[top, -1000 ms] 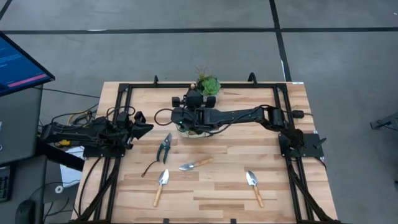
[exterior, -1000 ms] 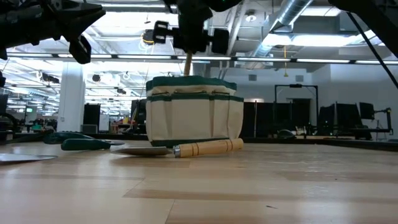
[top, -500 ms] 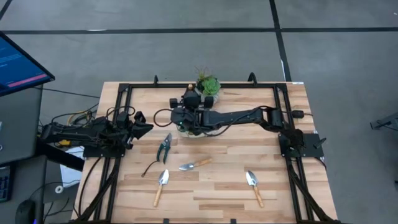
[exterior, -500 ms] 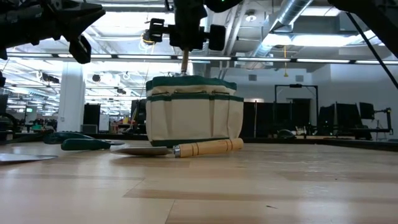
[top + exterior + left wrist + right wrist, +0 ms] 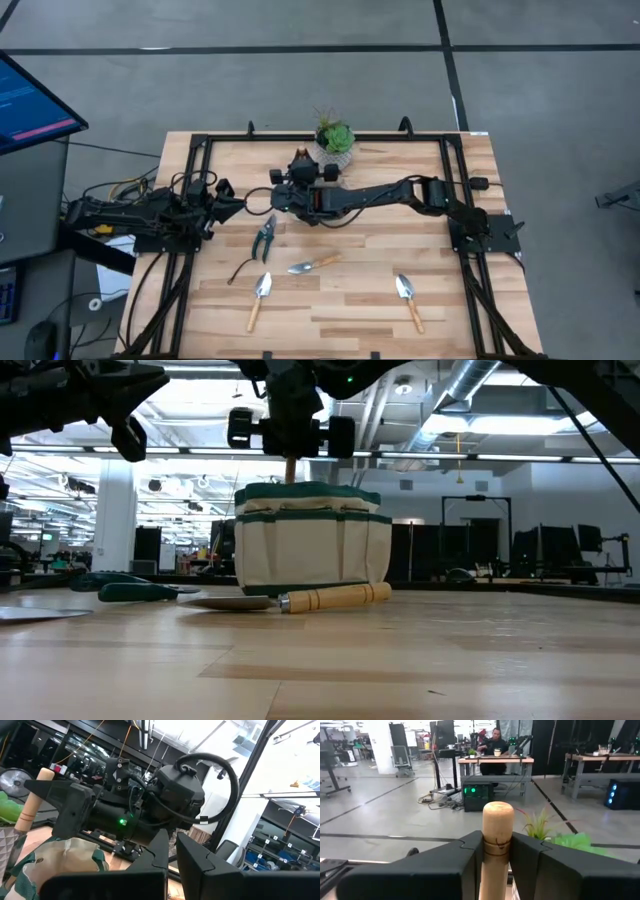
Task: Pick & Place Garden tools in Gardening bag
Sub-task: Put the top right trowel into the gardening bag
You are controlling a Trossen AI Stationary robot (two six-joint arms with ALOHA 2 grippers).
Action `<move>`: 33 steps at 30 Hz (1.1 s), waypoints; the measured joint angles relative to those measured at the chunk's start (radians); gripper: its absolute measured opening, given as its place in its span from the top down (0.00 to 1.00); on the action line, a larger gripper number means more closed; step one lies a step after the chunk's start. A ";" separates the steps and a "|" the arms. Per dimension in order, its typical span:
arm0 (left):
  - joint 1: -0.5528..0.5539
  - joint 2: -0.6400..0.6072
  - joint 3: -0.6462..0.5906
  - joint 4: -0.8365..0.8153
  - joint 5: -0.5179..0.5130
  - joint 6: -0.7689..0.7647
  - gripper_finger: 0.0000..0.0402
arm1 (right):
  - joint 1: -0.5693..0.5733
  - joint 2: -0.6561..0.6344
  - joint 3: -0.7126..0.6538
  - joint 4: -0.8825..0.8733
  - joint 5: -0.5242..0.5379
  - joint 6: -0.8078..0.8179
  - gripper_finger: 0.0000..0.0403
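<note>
The tan gardening bag [image 5: 312, 545] with dark green trim stands on the table; in the high view my right arm hides it. My right gripper [image 5: 290, 432] hovers over the bag's open top, shut on a trowel's wooden handle [image 5: 290, 468], which reaches down into the bag; the blade is hidden. My left gripper [image 5: 238, 202] is shut and empty at the table's left. Pruning shears [image 5: 264, 238], their thin black strap and three trowels [image 5: 313, 265] [image 5: 258, 298] [image 5: 408, 300] lie flat on the table. My right gripper pinches the trowel's wooden handle [image 5: 496, 851] between its two fingers [image 5: 465, 865], a little below the handle's rounded free end [image 5: 498, 810]. The fingers lie across the handle. The trowel stands upright, its lower part inside the bag's mouth; what it rests on is hidden.
A green plant in a white pot [image 5: 335, 138] stands just beyond the bag at the table's far edge. Black frame rails [image 5: 195, 200] run along the table's left and right sides. A monitor [image 5: 30, 110] stands off the table's left.
My right gripper has gone toward the table's left edge and slightly down with the trowel, still shut on the handle. The handle stays upright and sits lower in the bag's mouth.
</note>
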 joint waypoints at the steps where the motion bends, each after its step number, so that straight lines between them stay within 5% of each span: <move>1: 0.000 0.000 0.000 0.000 0.000 0.000 0.98 | 0.000 -0.001 0.000 0.001 -0.006 -0.005 0.85; 21: 0.000 0.000 0.000 0.000 0.000 0.000 0.98 | -0.001 0.002 -0.055 -0.209 -0.122 0.329 0.85; 33: 0.000 0.000 0.000 0.000 0.000 0.000 0.98 | -0.008 0.001 -0.042 -0.240 -0.213 0.290 0.85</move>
